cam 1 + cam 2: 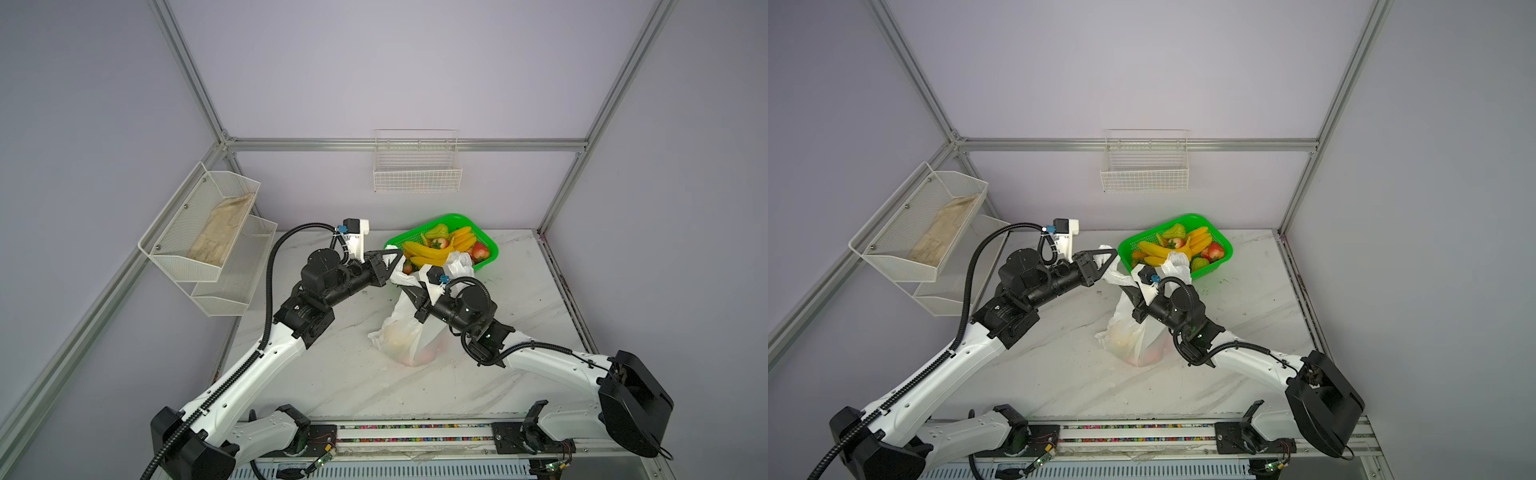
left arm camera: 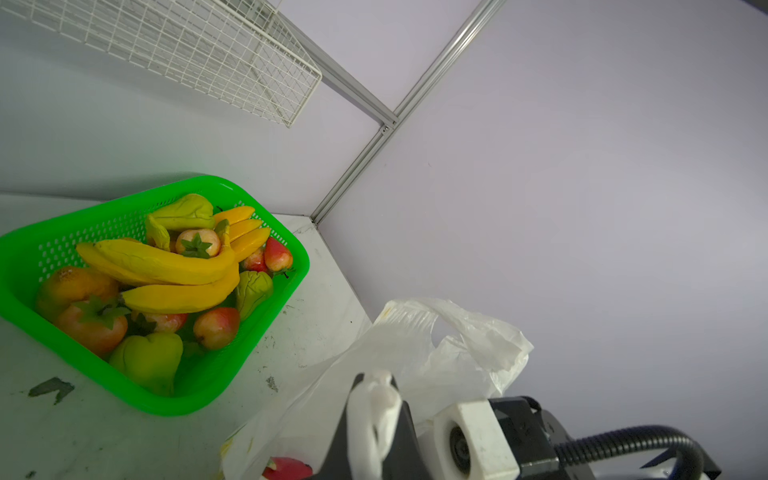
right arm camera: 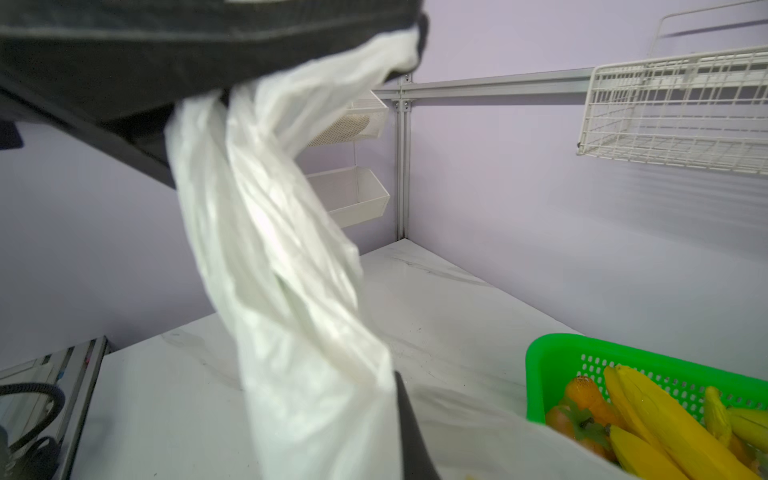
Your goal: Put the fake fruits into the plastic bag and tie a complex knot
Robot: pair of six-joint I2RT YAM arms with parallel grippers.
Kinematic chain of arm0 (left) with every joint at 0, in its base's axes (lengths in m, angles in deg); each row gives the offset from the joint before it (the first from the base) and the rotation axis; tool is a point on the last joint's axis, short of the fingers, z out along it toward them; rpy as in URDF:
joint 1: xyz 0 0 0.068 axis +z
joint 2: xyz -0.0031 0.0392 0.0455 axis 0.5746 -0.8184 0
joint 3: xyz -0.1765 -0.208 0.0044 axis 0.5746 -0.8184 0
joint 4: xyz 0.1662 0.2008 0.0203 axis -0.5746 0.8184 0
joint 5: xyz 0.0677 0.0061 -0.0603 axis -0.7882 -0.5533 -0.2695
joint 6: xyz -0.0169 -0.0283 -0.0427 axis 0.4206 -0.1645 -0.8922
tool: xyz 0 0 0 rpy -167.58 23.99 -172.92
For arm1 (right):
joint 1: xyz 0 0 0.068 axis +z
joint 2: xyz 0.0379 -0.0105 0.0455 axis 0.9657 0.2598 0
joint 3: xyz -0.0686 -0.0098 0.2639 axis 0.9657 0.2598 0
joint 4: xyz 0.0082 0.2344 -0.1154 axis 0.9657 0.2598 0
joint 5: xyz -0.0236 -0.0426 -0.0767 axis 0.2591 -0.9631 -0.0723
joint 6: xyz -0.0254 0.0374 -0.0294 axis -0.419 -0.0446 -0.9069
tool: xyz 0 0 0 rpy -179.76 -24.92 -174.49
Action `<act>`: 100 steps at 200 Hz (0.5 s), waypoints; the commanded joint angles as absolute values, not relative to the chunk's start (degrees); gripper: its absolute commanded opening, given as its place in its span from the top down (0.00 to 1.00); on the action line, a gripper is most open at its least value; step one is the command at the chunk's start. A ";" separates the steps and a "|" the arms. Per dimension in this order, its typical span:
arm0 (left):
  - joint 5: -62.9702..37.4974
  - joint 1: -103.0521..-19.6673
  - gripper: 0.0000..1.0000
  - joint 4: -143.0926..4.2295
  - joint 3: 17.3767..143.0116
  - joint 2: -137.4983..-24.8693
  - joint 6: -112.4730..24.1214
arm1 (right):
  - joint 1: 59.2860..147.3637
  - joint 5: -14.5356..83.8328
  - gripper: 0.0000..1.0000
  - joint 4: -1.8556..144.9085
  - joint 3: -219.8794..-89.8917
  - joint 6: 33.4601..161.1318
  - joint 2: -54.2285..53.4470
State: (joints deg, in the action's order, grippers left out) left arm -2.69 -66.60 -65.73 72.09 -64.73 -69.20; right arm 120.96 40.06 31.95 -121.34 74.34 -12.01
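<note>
The white plastic bag (image 1: 405, 332) (image 1: 1129, 332) stands mid-table, with reddish and yellow fruit showing faintly through it. A red fruit (image 2: 286, 469) shows low in the bag. My left gripper (image 1: 397, 257) (image 1: 1111, 257) (image 2: 374, 386) is shut on a twisted handle strip (image 2: 370, 415), raised near the basket. My right gripper (image 1: 405, 289) (image 1: 1126, 289) is shut on another stretch of the bag's neck. Only one of its fingers (image 3: 411, 436) shows, against the bag strand (image 3: 291, 291). More fake fruits (image 1: 436, 249) (image 1: 1167, 249) (image 2: 166, 270) (image 3: 665, 419) lie in the green basket: bananas, apples, pears.
The green mesh basket (image 1: 453, 218) (image 1: 1187, 218) (image 2: 199, 183) (image 3: 540, 374) sits at the back of the marble table (image 1: 332, 374), just behind the bag. A wire basket (image 1: 417, 170) hangs on the back wall. A two-tier mesh shelf (image 1: 232, 286) on the left wall holds a beige cloth (image 1: 220, 232).
</note>
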 commanded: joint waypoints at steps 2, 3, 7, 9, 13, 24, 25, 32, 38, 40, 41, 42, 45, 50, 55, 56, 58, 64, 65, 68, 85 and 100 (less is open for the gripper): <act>2.41 -66.19 0.87 -67.74 76.15 -65.36 -62.90 | 119.63 50.06 0.94 39.85 -123.46 70.13 -13.50; 2.41 -66.19 0.87 -67.66 76.19 -65.42 -62.81 | 119.61 50.20 0.94 39.99 -123.49 70.07 -13.49; 2.46 -66.13 0.87 -67.33 76.30 -65.63 -62.49 | 119.44 50.57 0.95 40.41 -123.59 69.92 -13.53; 2.56 -66.10 0.87 -67.26 76.35 -65.72 -62.31 | 119.36 50.67 0.95 40.63 -123.66 69.88 -13.54; 2.76 -66.02 0.87 -67.15 76.39 -65.79 -61.95 | 119.24 51.12 0.95 40.86 -123.73 69.80 -13.54; 3.15 -65.69 0.86 -66.93 76.31 -66.01 -61.70 | 119.07 52.14 0.95 41.12 -123.83 69.90 -13.52; 3.18 -65.63 0.86 -66.95 76.27 -65.97 -61.73 | 119.06 52.25 0.95 41.06 -123.85 69.92 -13.50; 3.47 -65.25 0.84 -66.97 76.18 -65.93 -61.76 | 119.04 52.73 0.95 40.88 -123.86 70.01 -13.39; 3.60 -64.98 0.81 -67.00 75.98 -65.77 -61.79 | 119.01 53.18 0.95 40.82 -123.88 70.01 -13.22; 3.57 -64.96 0.80 -67.11 75.96 -65.71 -61.79 | 118.98 53.34 0.95 40.85 -123.93 70.04 -13.16; 3.56 -64.87 0.80 -67.13 75.92 -65.69 -61.82 | 118.98 53.43 0.95 40.79 -123.94 70.03 -13.10; 3.65 -64.82 0.79 -67.09 75.89 -65.67 -61.83 | 118.98 53.47 0.95 40.76 -123.94 70.02 -13.07; 3.71 -64.66 0.78 -67.13 75.81 -65.54 -61.84 | 118.98 53.61 0.95 40.74 -123.95 70.10 -12.94; 3.89 -64.48 0.75 -67.23 75.78 -65.42 -61.76 | 118.97 53.93 0.96 40.61 -124.03 70.21 -12.75; 4.11 -64.43 0.73 -67.12 75.74 -65.33 -61.67 | 118.97 54.02 0.96 40.50 -124.04 70.26 -12.50; 4.14 -64.38 0.73 -67.13 75.76 -65.28 -61.63 | 118.97 54.03 0.96 40.49 -124.04 70.27 -12.47; 4.21 -64.35 0.72 -67.05 75.78 -65.24 -61.62 | 118.97 54.04 0.96 40.41 -123.99 70.26 -12.37; 4.49 -64.23 0.70 -66.97 75.82 -65.14 -61.60 | 118.97 54.25 0.96 40.36 -124.11 70.35 -12.12; 4.55 -64.24 0.69 -67.02 75.84 -65.14 -61.59 | 118.97 54.23 0.96 40.33 -124.12 70.36 -12.10; 4.67 -64.25 0.68 -67.01 75.79 -65.09 -61.44 | 118.97 54.34 0.96 40.30 -124.11 70.37 -11.96; 5.02 -64.07 0.69 -67.01 75.96 -65.11 -61.46 | 118.97 54.75 0.96 40.30 -124.45 70.71 -11.47; 4.85 -63.91 0.75 -66.95 75.83 -64.93 -61.28 | 118.96 54.75 0.96 40.21 -124.64 71.10 -11.25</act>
